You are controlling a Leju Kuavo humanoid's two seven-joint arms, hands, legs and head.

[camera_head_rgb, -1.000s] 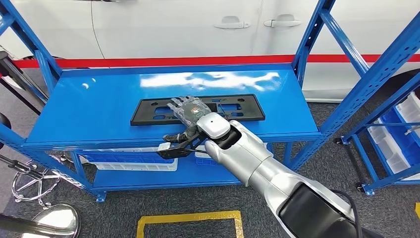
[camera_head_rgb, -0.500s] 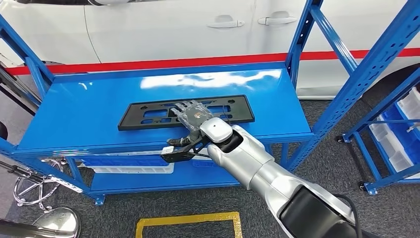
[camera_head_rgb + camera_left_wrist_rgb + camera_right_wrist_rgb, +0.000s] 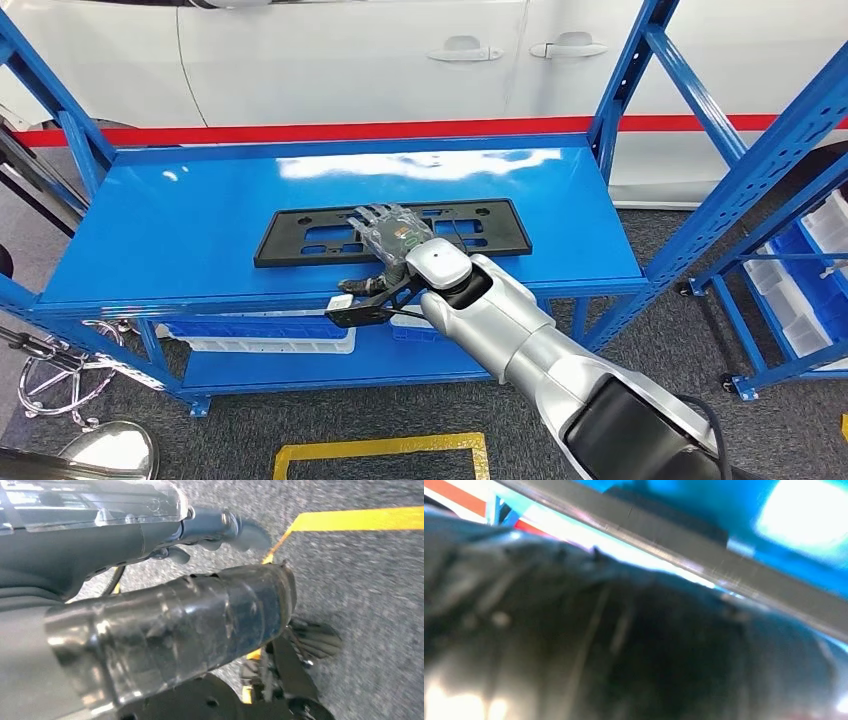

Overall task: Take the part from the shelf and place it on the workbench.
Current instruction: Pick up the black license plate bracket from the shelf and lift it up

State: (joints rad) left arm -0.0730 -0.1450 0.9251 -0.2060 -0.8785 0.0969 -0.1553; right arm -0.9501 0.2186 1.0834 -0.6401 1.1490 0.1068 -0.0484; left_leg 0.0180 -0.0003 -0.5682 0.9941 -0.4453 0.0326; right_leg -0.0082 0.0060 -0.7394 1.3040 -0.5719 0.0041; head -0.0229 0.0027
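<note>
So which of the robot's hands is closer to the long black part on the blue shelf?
The right hand: it lies on the black part near its middle, fingers spread over it. The left hand hangs down over the grey floor, away from the shelf.

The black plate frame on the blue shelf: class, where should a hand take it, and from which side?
Probably the near long edge of the black plate frame, approached from the shelf's open front. It lies flat and thin near that edge, so fingers on top and thumb beneath suit it. The right hand lies over it there.
</note>
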